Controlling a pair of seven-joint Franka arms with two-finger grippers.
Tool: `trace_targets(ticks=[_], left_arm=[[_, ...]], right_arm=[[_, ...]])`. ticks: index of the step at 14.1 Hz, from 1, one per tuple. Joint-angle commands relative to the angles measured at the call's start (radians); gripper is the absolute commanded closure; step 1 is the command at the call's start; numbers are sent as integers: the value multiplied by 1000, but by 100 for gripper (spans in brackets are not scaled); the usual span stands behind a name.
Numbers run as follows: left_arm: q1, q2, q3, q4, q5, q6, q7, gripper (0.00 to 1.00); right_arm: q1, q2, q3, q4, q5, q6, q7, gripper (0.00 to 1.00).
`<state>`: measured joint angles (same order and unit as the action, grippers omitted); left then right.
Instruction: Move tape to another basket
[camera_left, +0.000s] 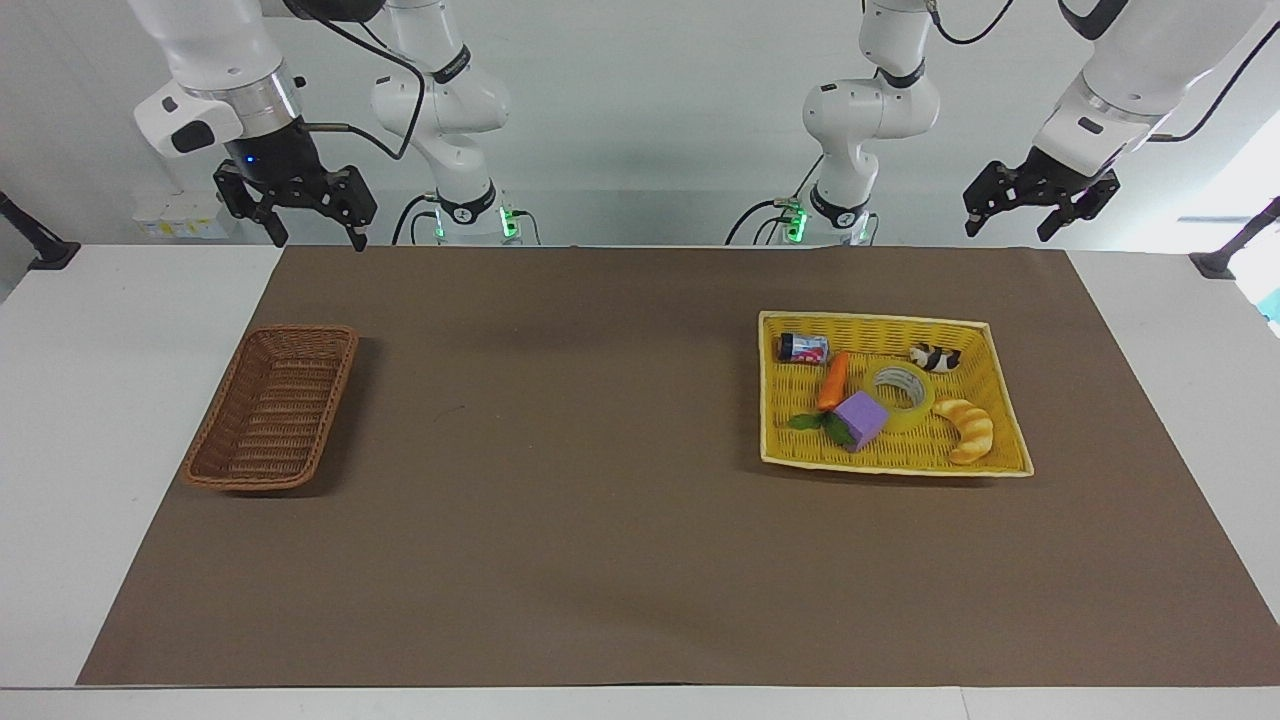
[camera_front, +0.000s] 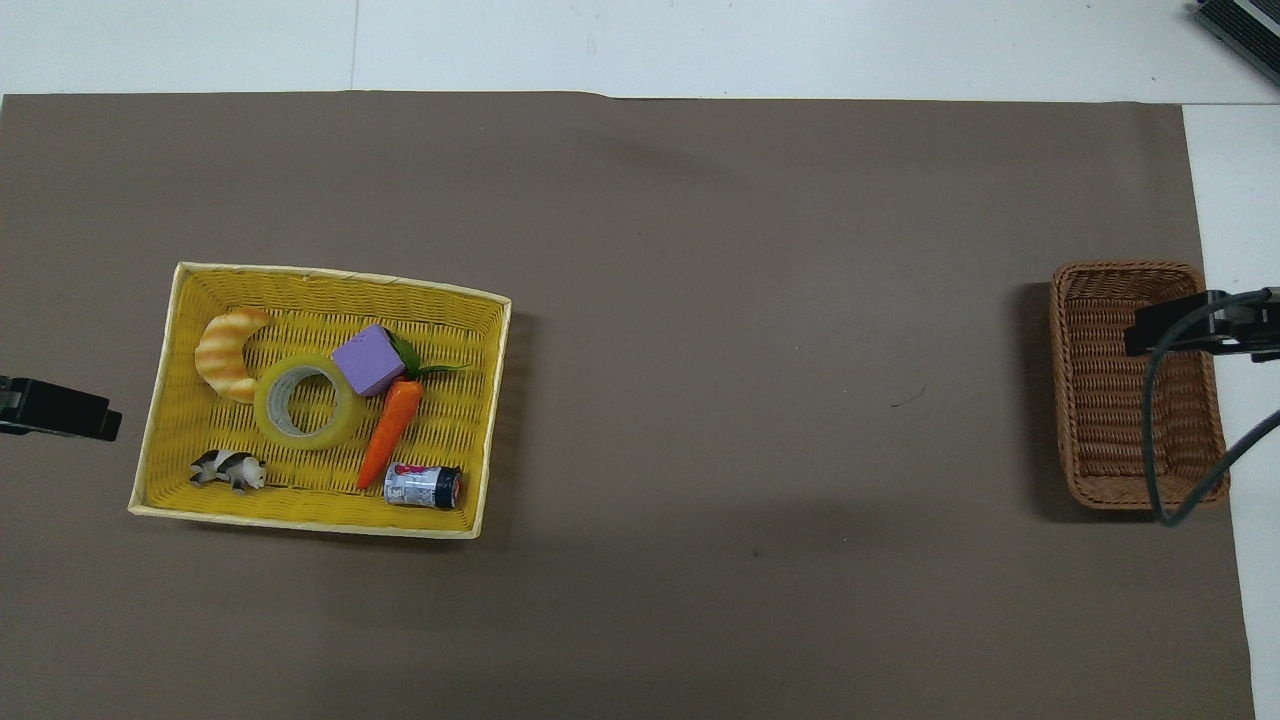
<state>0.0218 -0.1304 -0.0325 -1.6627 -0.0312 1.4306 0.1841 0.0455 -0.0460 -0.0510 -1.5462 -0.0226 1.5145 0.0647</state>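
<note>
We judge the task not yet begun. One counter (camera_left: 640, 620) carries one yellow basket (camera_left: 1008, 440) and one brown basket (camera_left: 272, 408), well apart. The tape (camera_left: 903, 393) lies in the yellow one, among five other items. The left hand (camera_left: 1036, 205) and right hand (camera_left: 296, 212) hang spread, holding nothing. Next: the left hand must descend onto the tape.

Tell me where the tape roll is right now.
The tape lies flat in the yellow basket toward the left arm's end of the table, between the croissant and the purple block, untouched by either gripper.
</note>
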Motion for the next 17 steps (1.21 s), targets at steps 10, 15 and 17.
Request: trace_targets(ticks=[10, 15, 17], left_arm=[[40, -25, -6, -350, -47, 371, 147, 0], [36, 30, -6, -463, -72, 571, 143, 10], [35, 89, -6, -468, -75, 637, 144, 13]], right_arm=[[-10, -14, 5, -22, 30, 13, -19, 0], [-10, -14, 5, -22, 30, 13, -19, 0], [-10, -14, 5, -22, 30, 13, -19, 0]])
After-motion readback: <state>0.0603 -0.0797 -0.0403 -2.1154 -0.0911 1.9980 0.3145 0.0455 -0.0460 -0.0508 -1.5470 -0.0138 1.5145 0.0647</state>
